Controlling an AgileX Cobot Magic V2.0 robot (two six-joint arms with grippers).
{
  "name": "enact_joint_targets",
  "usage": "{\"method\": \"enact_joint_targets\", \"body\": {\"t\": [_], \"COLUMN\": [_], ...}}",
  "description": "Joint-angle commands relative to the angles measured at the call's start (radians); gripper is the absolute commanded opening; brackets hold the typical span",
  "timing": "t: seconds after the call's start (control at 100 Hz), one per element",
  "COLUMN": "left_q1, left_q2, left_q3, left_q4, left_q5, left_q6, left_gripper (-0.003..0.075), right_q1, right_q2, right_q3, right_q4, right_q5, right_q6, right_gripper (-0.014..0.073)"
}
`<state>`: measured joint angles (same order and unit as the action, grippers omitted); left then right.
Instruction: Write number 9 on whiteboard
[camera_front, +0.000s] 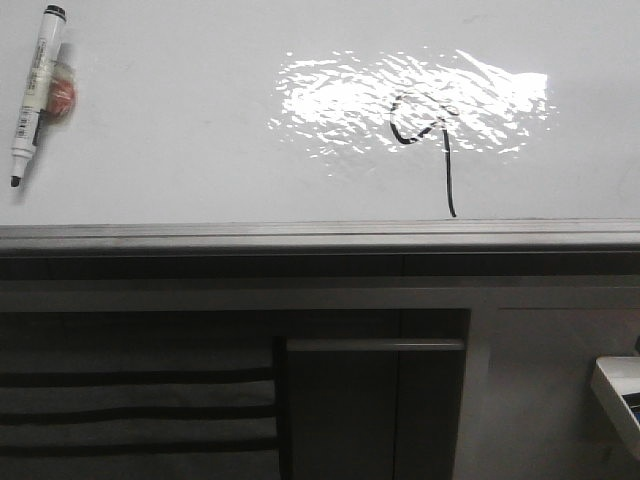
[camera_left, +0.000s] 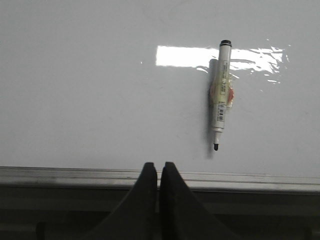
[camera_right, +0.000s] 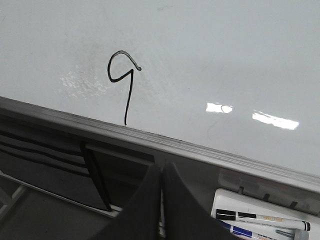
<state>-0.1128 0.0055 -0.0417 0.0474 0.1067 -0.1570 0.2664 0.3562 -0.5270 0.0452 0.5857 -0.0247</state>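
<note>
The whiteboard (camera_front: 180, 120) lies flat, glossy white, with a grey metal strip along its near edge. A black number 9 (camera_front: 432, 150) is drawn on it, loop in the glare patch, tail running to the edge; the right wrist view shows the number 9 (camera_right: 125, 85) too. A white marker (camera_front: 36, 92) with its tip uncapped lies on the board at the far left, also seen as the marker (camera_left: 221, 95) in the left wrist view. My left gripper (camera_left: 159, 166) is shut and empty over the board's edge strip. My right gripper (camera_right: 162, 167) is shut and empty, below the edge.
Dark grey cabinet panels (camera_front: 340, 400) and slats sit below the board's edge. A white tray (camera_right: 260, 215) holding spare markers lies beside my right gripper; its corner (camera_front: 618, 395) shows at the front view's lower right.
</note>
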Motion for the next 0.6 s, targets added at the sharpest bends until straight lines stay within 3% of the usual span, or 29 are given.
{"method": "enact_joint_targets", "body": {"t": [0.0,0.05,0.1,0.59], "left_q1": [0.010,0.010,0.008,-0.001], "left_q2": [-0.033,-0.040,-0.038,-0.038], "left_q3": [0.040,0.071,0.056,0.065], "left_q4": [-0.015,-0.015,-0.010,-0.012], "left_q5": [-0.185,-0.248,-0.194,-0.192], "left_q6": [-0.009,-0.009,-0.009,-0.009], "left_gripper": [-0.0020,-0.0020,-0.0020,-0.0020], "right_q1": [-0.003,-0.003,-0.003,-0.003], "right_q2": [0.006,0.006,0.005,0.005], "right_q3": [-0.026,-0.026,-0.026,-0.026], "right_q4": [-0.011,-0.011,-0.011,-0.011], "right_q5": [-0.079,-0.079,-0.079,-0.081], "right_q6": [0.000,0.000,0.000,0.000], "right_gripper": [-0.0072,-0.0072,-0.0072,-0.0072]}}
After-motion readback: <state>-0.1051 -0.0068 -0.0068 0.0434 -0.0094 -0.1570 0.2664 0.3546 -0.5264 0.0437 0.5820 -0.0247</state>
